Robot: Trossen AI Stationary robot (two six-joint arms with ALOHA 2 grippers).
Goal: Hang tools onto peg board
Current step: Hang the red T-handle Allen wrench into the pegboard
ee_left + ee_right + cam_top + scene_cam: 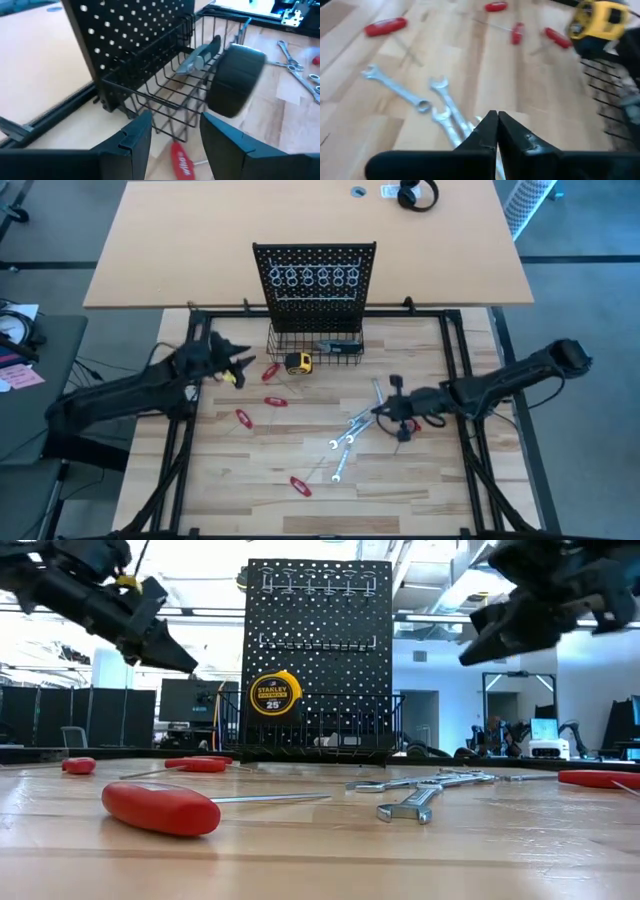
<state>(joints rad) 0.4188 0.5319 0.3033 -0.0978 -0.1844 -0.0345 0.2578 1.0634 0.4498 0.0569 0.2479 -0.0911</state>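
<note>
Nearest the low camera lies a red-handled driver (160, 807) on the bench (300, 500), a pale wood-strip top framed by black rails. Judging by how things lie, the task is barely begun. From the biggest thing down: the peg board (314, 280) stands upright at the far edge of the bench, and its rows of ring hooks (315, 277) look bare. The wire basket (315, 345) at its foot holds one grey-and-black tool (200, 57), and a yellow tape measure (297, 363) sits just beside the basket's front.

Everything else waits on the wood. A cluster of silver wrenches (352, 435) lies right of centre, and five or so red-handled tools are scattered to the left, front and right, one (301, 486) near the front edge. All of these remain to be hung.

Left gripper (240, 365) hovers above the bench near the basket's left front corner, its fingers (132, 137) apart and empty. Right gripper (385, 412) hangs over the wrench cluster with fingers (485, 131) pressed together; I cannot see that they hold anything.

Behind the bench a second, plain tan table (200, 240) carries headphones (417, 194). Beyond that the room looks like an open office, with dark monitors (185, 700), grey carpet and bright ceiling light.
</note>
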